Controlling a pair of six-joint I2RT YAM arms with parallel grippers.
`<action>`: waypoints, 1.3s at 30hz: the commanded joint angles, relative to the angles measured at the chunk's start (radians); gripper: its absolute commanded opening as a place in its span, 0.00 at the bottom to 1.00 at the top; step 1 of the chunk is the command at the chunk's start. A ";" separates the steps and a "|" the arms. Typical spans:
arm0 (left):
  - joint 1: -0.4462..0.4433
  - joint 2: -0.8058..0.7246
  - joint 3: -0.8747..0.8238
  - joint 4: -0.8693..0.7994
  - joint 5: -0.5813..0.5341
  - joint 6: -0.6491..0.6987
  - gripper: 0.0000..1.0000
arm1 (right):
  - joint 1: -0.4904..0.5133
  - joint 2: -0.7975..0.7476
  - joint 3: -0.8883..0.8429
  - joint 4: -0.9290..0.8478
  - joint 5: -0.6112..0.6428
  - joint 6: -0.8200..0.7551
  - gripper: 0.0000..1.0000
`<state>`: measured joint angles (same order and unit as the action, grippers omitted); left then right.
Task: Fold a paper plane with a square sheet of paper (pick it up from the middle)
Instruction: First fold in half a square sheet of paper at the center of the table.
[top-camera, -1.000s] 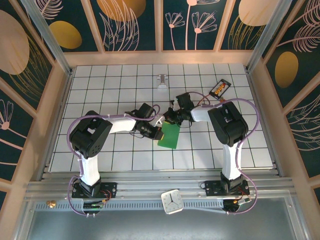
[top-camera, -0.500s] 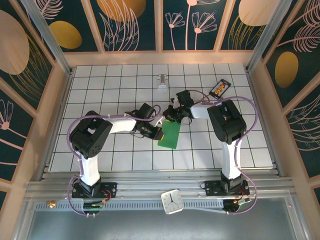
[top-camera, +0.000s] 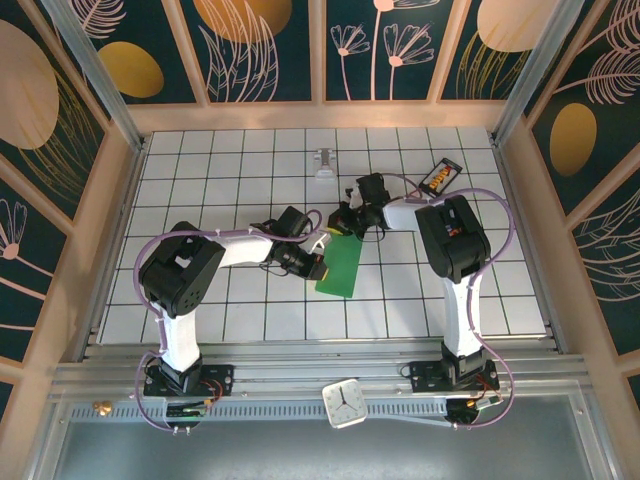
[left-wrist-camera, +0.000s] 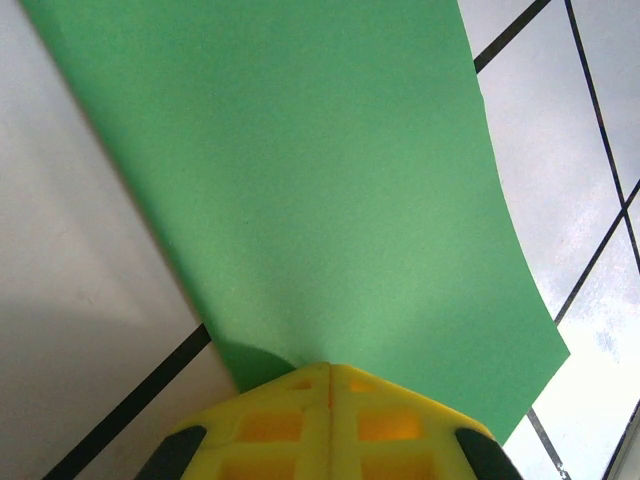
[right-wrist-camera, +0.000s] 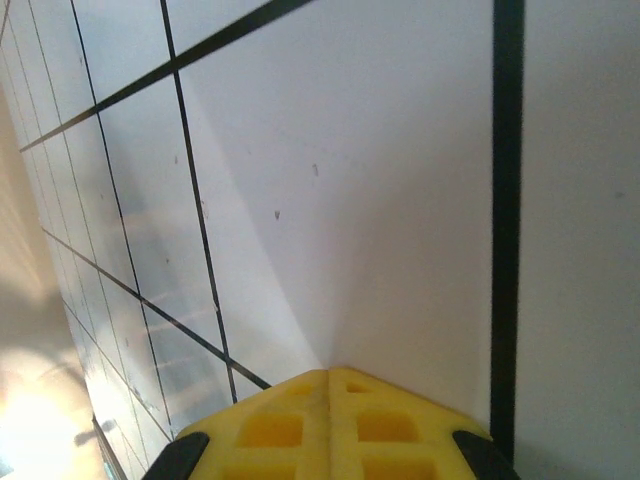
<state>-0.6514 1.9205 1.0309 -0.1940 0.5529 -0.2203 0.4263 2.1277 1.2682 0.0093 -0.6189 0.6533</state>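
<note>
1. Overhead view: the green paper sheet (top-camera: 340, 270) lies on the white gridded table (top-camera: 200, 190), just off the table's centre toward 5 o'clock. It shows as an oblong, longer than wide, with its long axis running roughly from 12 to 6 o'clock.
2. The left gripper (top-camera: 318, 263) reaches in from 9 o'clock and meets the sheet's left long edge.
3. Left wrist view: the left gripper (left-wrist-camera: 328, 372) has its yellow fingers (left-wrist-camera: 270, 425) pressed together along a single seam. Their tips touch the near edge of the green paper sheet (left-wrist-camera: 320, 180), which spreads away toward 12 o'clock. Whether the paper is pinched between the tips or only pressed under them cannot be told.
4. Overhead view: the right gripper (top-camera: 342, 228) sits just beyond the sheet's 12 o'clock end.
5. Right wrist view: the right gripper (right-wrist-camera: 328, 375) is closed, finger against finger, low over bare tiles, with nothing between the fingers.
6. A black-and-orange object (top-camera: 440, 176) lies toward 2 o'clock. A small white clip-like piece (top-camera: 324, 163) lies at 12 o'clock. Both are well apart from the sheet.
</note>
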 joint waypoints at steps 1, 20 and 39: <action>-0.024 0.112 -0.084 -0.263 -0.147 0.025 0.00 | -0.073 0.064 0.026 0.008 0.206 -0.039 0.00; -0.025 0.105 -0.065 -0.251 -0.142 0.009 0.00 | -0.060 -0.180 -0.133 0.078 0.091 -0.073 0.00; -0.024 0.028 -0.020 -0.222 -0.093 -0.041 0.15 | 0.030 -0.091 -0.179 0.095 0.101 -0.089 0.00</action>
<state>-0.6598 1.9144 1.0481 -0.2131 0.5392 -0.2405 0.4660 2.0117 1.0889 0.1081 -0.5499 0.5995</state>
